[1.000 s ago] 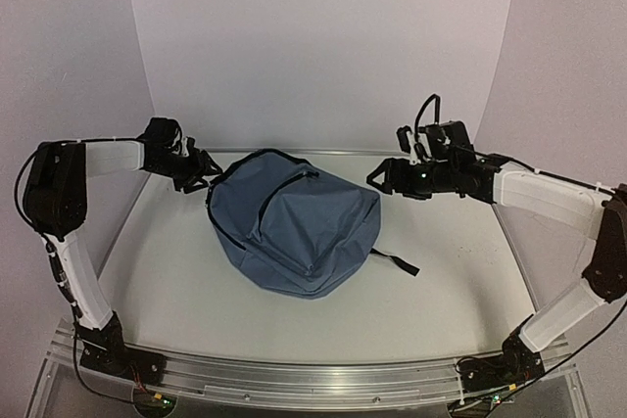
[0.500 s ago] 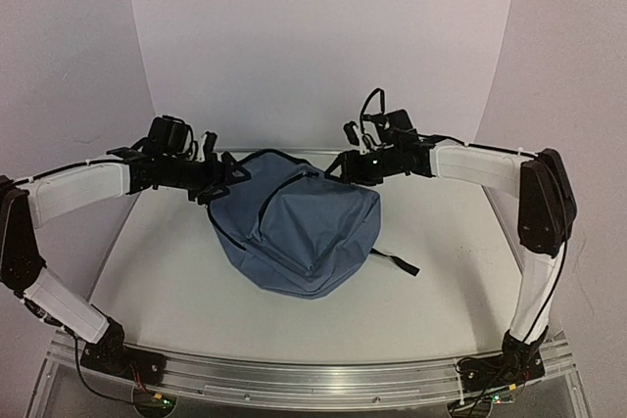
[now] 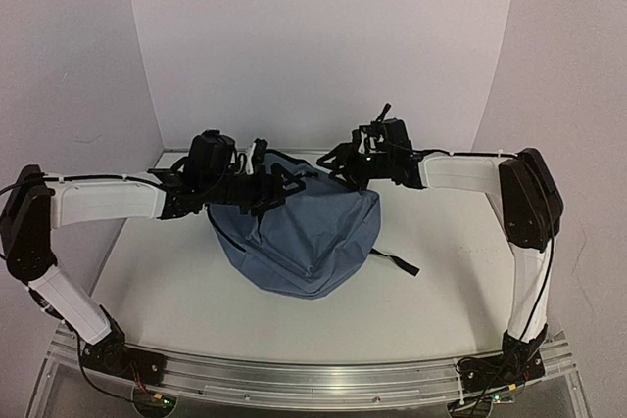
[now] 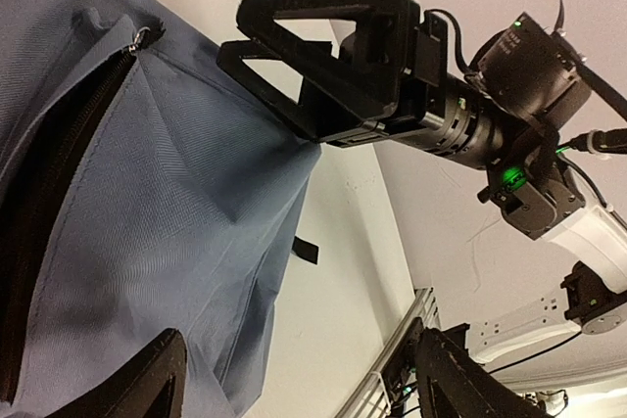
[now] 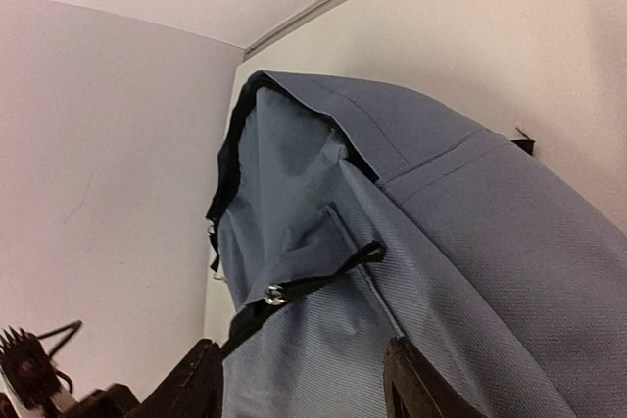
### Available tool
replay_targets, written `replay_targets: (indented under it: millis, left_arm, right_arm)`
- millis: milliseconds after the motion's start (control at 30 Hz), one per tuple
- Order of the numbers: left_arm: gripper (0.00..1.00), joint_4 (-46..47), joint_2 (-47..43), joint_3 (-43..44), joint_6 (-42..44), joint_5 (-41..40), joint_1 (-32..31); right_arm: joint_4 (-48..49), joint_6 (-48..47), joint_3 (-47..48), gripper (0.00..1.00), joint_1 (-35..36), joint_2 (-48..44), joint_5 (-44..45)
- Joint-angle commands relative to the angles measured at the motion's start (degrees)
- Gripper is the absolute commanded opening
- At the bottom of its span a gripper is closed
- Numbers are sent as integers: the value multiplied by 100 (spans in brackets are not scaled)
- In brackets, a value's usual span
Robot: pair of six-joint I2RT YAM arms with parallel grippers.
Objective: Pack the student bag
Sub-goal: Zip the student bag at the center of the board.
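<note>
My left gripper (image 3: 282,186) hangs over the upper middle of the student bag (image 3: 294,232), fingers (image 4: 147,384) spread wide with nothing pinched; its own camera shows blue cloth under the gap and the zip (image 4: 54,183) gaping onto dark lining, which I can't make out from overhead. The bag sits mid-table (image 3: 441,291), close to the back wall (image 3: 323,46); the bare strip between it and the left side wall (image 3: 78,95) is narrow. The right gripper (image 3: 338,167) is at the bag's far right top corner, fingers partly spread; its own view fills the gap with cloth and a black zip pull (image 5: 294,286), so I cannot tell whether any fabric is caught; the left wrist view shows its underside touching a raised peak of cloth. Right of the bag a black strap (image 3: 397,261) trails on the table; beyond it, and along the near edge, there is broad bare surface.
</note>
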Motion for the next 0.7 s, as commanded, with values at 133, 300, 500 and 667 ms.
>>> replay_targets:
  millis: [133, 300, 500, 667]
  left_arm:
    - [80, 444, 841, 417, 130, -570, -30]
    - [79, 546, 1033, 74, -143, -522, -37]
    - [79, 737, 963, -312, -353, -478, -88]
    - [79, 745, 1003, -374, -374, -416, -98]
  right_arm:
    - [655, 1136, 179, 55, 179, 441, 60]
    - [642, 1323, 341, 56, 205, 763, 164]
    - [588, 1373, 412, 53, 246, 988, 451]
    - [656, 1368, 677, 44, 266, 1223, 203]
